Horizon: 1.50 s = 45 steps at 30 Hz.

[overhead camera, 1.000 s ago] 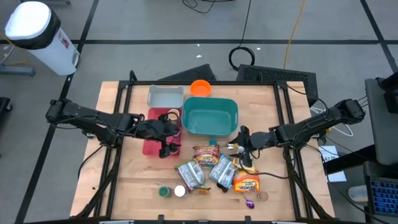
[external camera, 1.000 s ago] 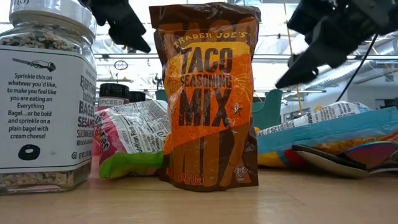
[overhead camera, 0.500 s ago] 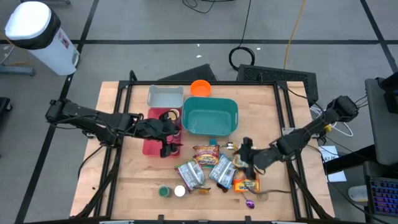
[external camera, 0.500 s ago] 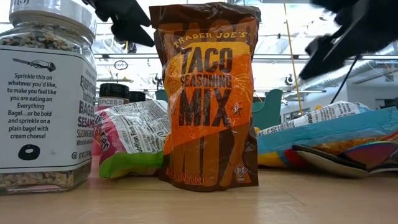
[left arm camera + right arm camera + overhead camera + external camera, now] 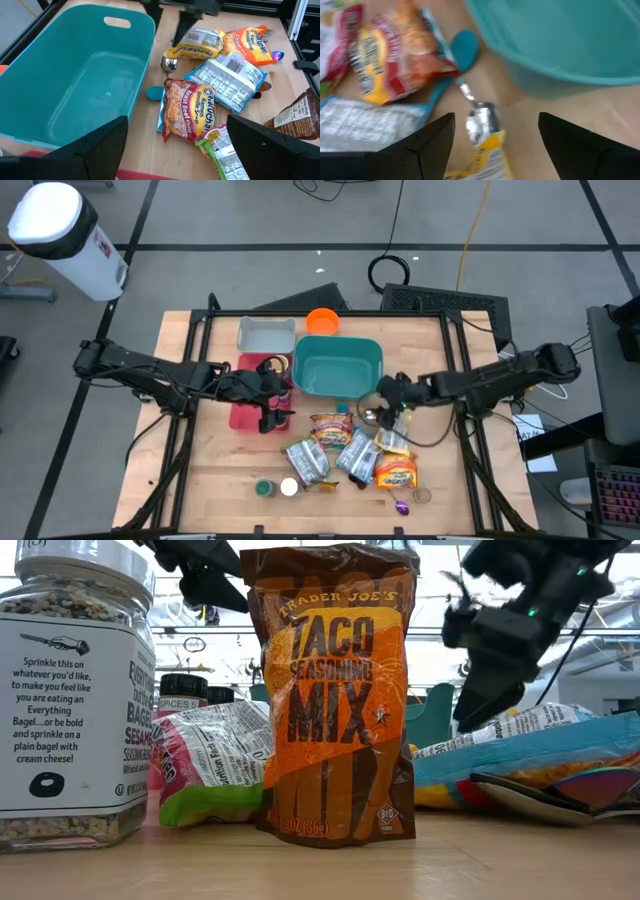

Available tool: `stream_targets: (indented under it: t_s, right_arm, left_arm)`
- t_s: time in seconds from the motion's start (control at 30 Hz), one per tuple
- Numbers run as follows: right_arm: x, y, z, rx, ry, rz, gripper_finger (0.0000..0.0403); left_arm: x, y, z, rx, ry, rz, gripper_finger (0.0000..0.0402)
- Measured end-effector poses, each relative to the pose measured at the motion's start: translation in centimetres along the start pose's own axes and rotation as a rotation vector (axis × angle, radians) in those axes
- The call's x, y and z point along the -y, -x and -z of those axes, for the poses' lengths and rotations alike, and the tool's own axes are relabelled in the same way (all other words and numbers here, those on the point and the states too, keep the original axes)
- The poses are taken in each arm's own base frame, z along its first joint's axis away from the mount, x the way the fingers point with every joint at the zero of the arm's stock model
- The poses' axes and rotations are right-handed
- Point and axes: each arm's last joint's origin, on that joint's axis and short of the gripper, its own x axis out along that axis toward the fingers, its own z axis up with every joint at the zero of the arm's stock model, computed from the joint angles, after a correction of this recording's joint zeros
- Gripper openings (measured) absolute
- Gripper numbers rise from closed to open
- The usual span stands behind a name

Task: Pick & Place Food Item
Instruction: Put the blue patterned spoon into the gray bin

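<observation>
I'm hovering my right gripper (image 5: pixel 385 402), fingers spread, above the spoon (image 5: pixel 481 119); descending, I risk snagging the yellow ramen packet (image 5: pixel 195 45) at six o'clock.

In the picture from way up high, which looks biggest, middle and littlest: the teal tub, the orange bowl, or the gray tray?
1. Teal tub, clearly the largest.
2. Gray tray, middle.
3. Orange bowl, smallest.
All sit on the same table, so nearness to the camera barely matters.

Crinkly foil food packets (image 5: pixel 345 450) lie flat in a loose cluster near the table's front, just before an empty teal plastic bin (image 5: pixel 338 367).
</observation>
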Motion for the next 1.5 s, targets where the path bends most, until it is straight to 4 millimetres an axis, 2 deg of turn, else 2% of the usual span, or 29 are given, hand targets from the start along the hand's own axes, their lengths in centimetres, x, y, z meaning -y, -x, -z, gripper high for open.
stream_targets:
  t_s: [0.23, 0.4, 0.57, 0.77, 0.93, 1.07, 1.4, 1.5]
  right_arm:
    - [2.5, -1.4, 1.3, -0.046, -0.068, -0.024, 0.0246]
    - [2.9, -2.2, 2.4, 0.023, -0.071, -0.101, 0.0226]
    - [3.4, -3.0, 3.3, 0.029, -0.048, -0.101, 0.0216]
    - [3.4, -4.7, 3.6, 0.015, -0.043, -0.089, 0.0212]
    - [3.4, -5.3, 3.8, 0.000, -0.042, -0.080, 0.0199]
    - [3.4, -5.2, 3.8, -0.009, -0.042, -0.093, 0.0159]
    - [3.3, -5.1, 3.9, -0.032, -0.001, -0.134, 0.0025]
    - [3.1, -4.7, 3.9, -0.047, 0.032, -0.191, 0.0006]
  left_arm:
    - [0.0, 0.0, 0.0, -0.001, -0.001, 0.000, 0.0347]
    - [0.0, 0.0, 0.0, -0.001, -0.001, 0.000, 0.0347]
    - [0.0, 0.0, 0.0, 0.003, -0.001, 0.001, 0.0347]
    - [0.0, 0.0, -0.1, 0.005, -0.001, 0.001, 0.0347]
    - [0.0, 0.0, 0.0, 0.004, -0.001, 0.001, 0.0347]
    - [0.0, 0.0, 0.0, 0.003, -0.003, 0.001, 0.0347]
    - [0.0, 0.0, 0.0, 0.003, -0.002, 0.001, 0.0347]
    - [0.0, 0.0, 0.0, 0.003, -0.002, 0.001, 0.0347]
